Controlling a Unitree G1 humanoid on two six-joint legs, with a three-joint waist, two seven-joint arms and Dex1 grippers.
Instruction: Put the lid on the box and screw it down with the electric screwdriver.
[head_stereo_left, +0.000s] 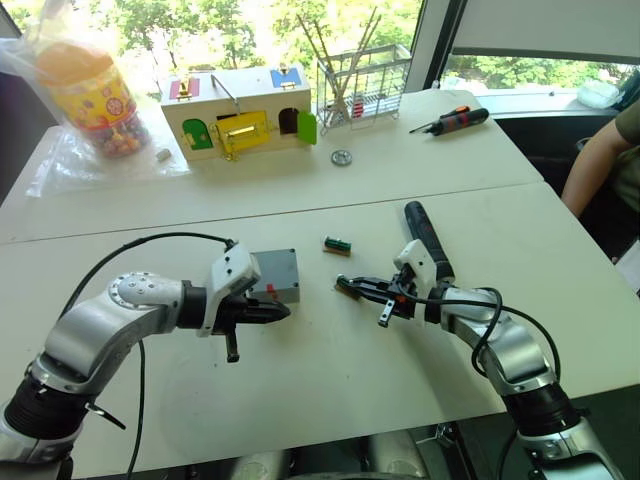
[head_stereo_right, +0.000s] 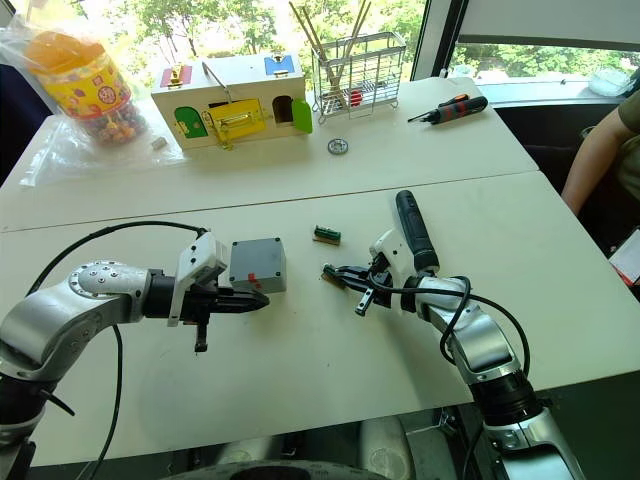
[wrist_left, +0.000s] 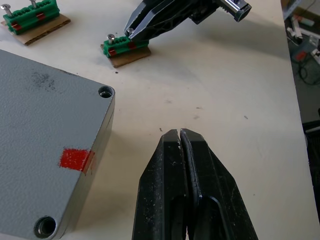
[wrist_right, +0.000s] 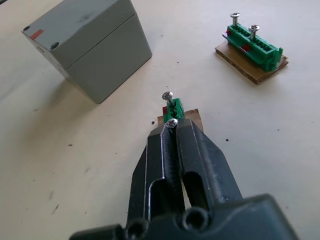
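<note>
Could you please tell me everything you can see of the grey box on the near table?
The box is a small square housing of matte grey plastic, with the lid already seated on it; a seam runs around its sides. Open screw holes show at the lid's corners, holding no screws. A red mark crosses one top edge, and the top has a dark scuff. It stands flat on the white table, just beyond the left tool, whose fingers are shut beside it, not touching.

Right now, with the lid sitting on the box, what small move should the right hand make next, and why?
Probably lift the right hand straight up to draw the screw out of the green holder. Its fingers look closed on that screw, and the corner holes of the lid stand empty.
</note>
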